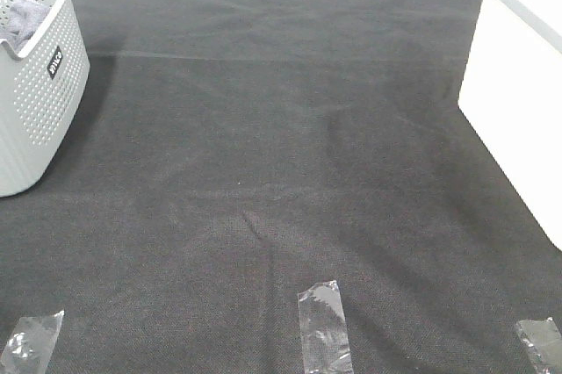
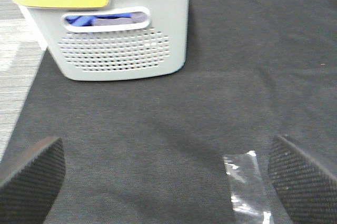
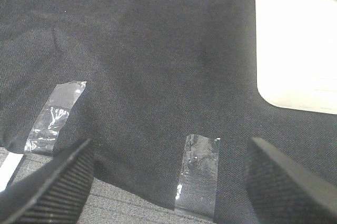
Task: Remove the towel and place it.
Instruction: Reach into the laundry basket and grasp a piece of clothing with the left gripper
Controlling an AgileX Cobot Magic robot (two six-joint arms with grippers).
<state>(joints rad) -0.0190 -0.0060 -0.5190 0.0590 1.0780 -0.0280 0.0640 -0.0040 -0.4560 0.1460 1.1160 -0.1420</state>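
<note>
The towel [image 1: 26,18] is a greyish-lavender bundle lying inside the pale grey perforated basket [image 1: 44,93] at the far left of the black-clothed table. In the left wrist view the basket [image 2: 116,50] stands ahead of my left gripper [image 2: 164,148], and grey cloth [image 2: 118,20] shows through its handle slot beside something blue. The left gripper is open, well short of the basket, with nothing between its fingers [image 2: 31,182]. My right gripper [image 3: 169,148] also hangs open and empty over the table's near edge. Neither gripper shows in the exterior view.
A large white box [image 1: 518,84] stands along the right side of the table. Clear tape strips [image 1: 325,326] lie on the black cloth near the front edge, with others at the front left [image 1: 31,343] and front right [image 1: 540,343].
</note>
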